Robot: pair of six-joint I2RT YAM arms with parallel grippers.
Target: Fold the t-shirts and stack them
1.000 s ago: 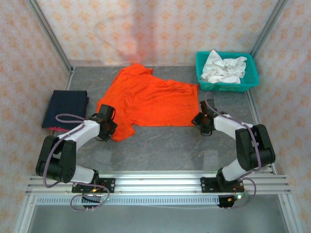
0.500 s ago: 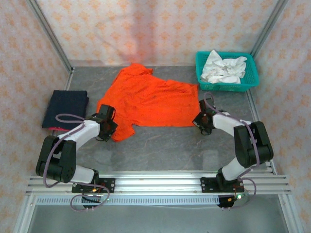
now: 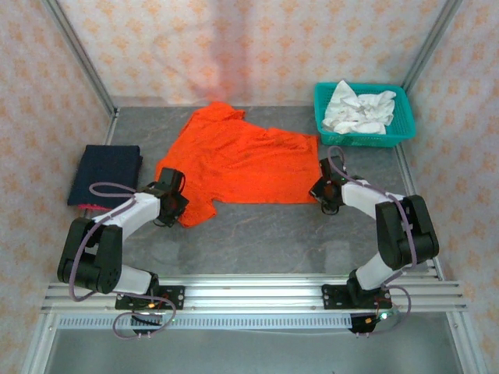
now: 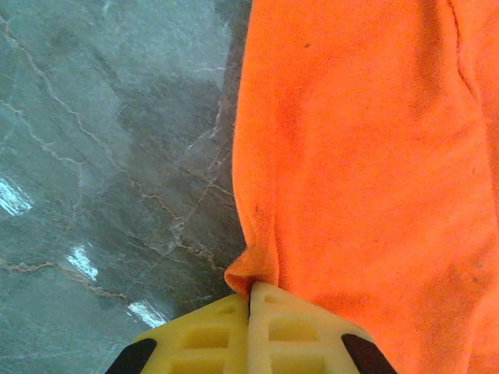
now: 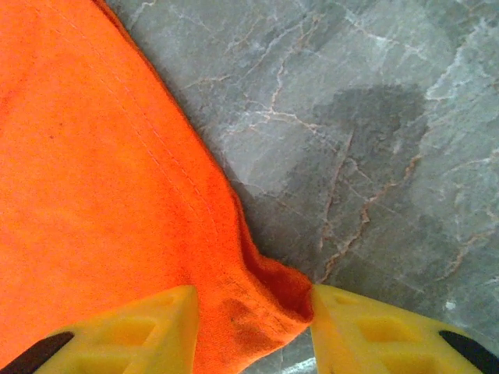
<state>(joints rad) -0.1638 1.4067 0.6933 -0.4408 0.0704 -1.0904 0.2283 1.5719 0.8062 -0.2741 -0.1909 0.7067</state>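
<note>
The orange shirt (image 3: 242, 160) lies spread flat in the middle of the worktop (image 3: 265, 234), and the navy shirt (image 3: 105, 175) sits folded near the left edge. The left gripper (image 4: 249, 290) is pressed together on a small pucker at the orange shirt's near-left corner. The bite looks thin, taking little more than the edge of the cloth. The right gripper (image 5: 253, 300) stands spread, its fingers straddling the near-right corner, where the hem is rucked up between them but not clamped. The step in hand seems to be taking both near corners for a first fold. To do it well, the right gripper should close squarely on that rucked hem, deep enough to catch both layers, before either arm lifts. Both arms should then rise together and evenly, with the near edge taut, and carry it toward the far edge so the edges meet. An uneven lift, or a slip from the thin left pinch, would skew the fold.
</note>
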